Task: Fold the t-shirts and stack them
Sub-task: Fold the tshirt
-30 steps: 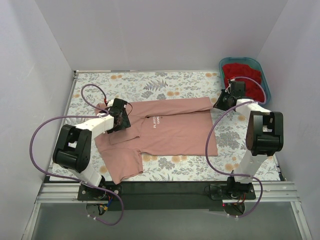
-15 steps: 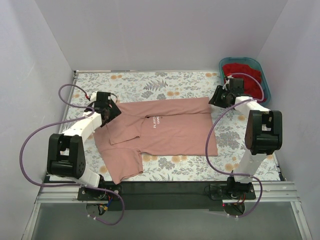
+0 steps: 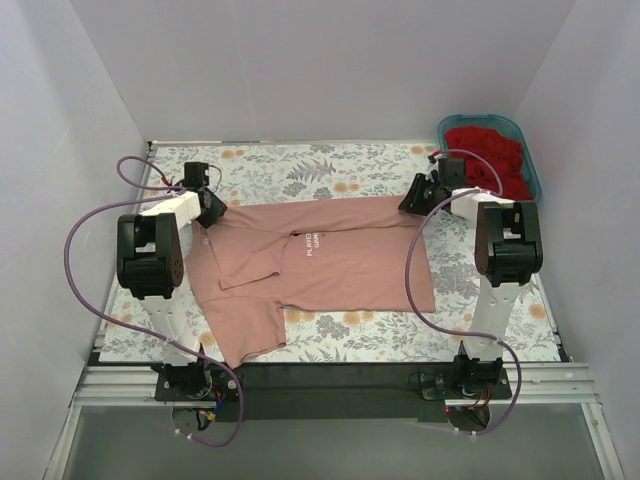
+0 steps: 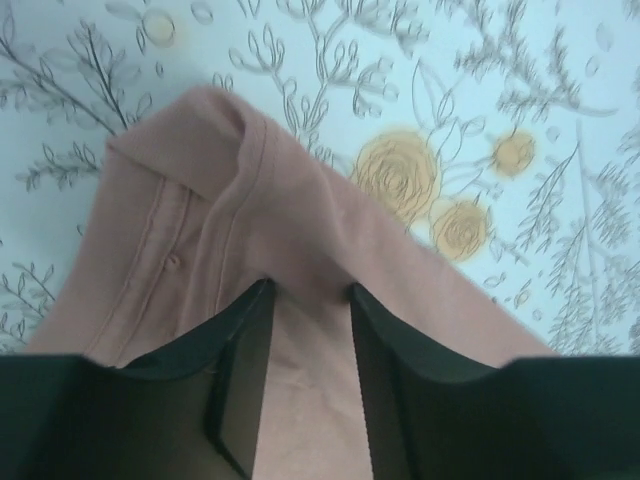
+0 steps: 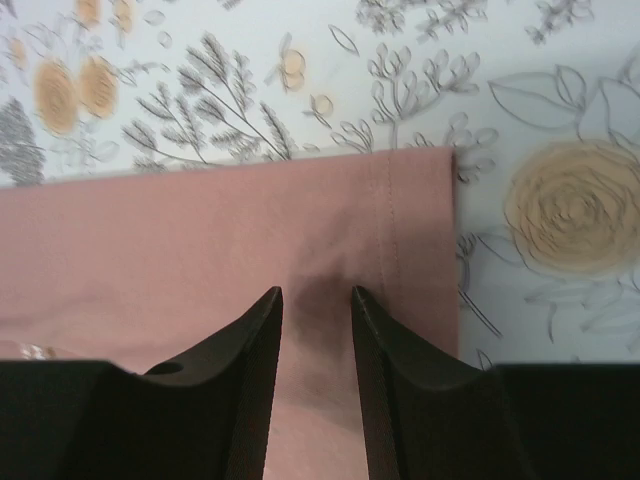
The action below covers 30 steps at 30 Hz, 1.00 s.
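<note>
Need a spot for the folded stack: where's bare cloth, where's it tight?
Free: the far strip of floral cloth between the pink t-shirt and the back wall, and the near-right strip between the shirt and the cloth's near edge. Crowded: the shirt's far corners, at the left gripper and right gripper, and beside the teal tub.

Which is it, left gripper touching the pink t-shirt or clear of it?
Touching. The left wrist view shows the left gripper pressing both fingertips into the pink t-shirt, cloth bunched into a ridge just ahead.
</note>
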Tool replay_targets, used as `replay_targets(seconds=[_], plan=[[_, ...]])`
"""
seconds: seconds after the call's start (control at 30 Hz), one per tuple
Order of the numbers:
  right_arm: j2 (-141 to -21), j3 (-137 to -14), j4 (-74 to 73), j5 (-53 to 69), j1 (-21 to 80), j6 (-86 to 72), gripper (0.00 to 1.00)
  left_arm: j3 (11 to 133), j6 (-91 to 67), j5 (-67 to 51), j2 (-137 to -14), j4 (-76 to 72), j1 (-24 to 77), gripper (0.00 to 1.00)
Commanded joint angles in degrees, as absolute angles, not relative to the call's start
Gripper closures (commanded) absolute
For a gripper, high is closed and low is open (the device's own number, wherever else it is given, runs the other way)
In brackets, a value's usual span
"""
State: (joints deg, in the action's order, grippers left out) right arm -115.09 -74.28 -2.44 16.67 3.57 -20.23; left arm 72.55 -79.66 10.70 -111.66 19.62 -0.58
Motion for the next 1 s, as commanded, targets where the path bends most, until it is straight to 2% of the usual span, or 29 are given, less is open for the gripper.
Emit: replay_targets(seconds=[0.0,0.2,0.4,0.5,0.53,0.57,0.63,0.67,0.73,0.8,0.97], plan=[[-118.29,-78.13,-0.53,16.0,3.43,-21.01,0.59,75.23,-81.91,12.47,-112.76,22.93,-2.9,0.66],[-123.65,-81.12,-0.53,12.05,2.55,-23.64,0.59,74.45,-84.64,13.19,-114.61,27.07,-7.29,0.73],[-126.48,-88.48,-1.49,11.77,1.93,-22.68,0.53,79.36,-83.93,7.92,-117.86,26.98,-7.65,0.69],[-124.11,-91.39,-4.21,11.87,2.02,-20.84,0.49,80.77,-83.85,7.12,-115.41,26.89,-7.65,0.59],[-123.14,-91.58,-5.18,11.87,2.02,-19.61,0.47,80.86,-83.33,7.55,-112.79,26.89,-7.56,0.5],[-120.7,-91.76,-5.79,11.69,2.2,-18.99,0.44,80.86,-82.97,7.91,-111.28,27.24,-7.65,0.46],[-118.05,-90.97,-7.11,12.12,2.37,-17.94,0.42,80.51,-81.92,9.05,-106.03,28.03,-7.47,0.4],[-114.73,-89.92,-8.16,12.91,2.63,-17.41,0.41,79.55,-80.17,11.4,-104.08,28.65,-7.21,0.35],[-110.5,-84.07,-8.35,14.15,3.34,-17.14,0.37,77.53,-79.11,15.97,-97.17,31.28,-5.98,0.31],[-103.39,-78.87,-8.61,12.06,5.18,-16.88,0.31,71.91,-79.27,18.89,-91.79,33.47,-5.54,0.21],[-89.77,-65.31,-12.11,7.3,9.75,-17.05,0.28,60.22,-82.61,17.93,-76.57,40.68,-4.49,0.19]])
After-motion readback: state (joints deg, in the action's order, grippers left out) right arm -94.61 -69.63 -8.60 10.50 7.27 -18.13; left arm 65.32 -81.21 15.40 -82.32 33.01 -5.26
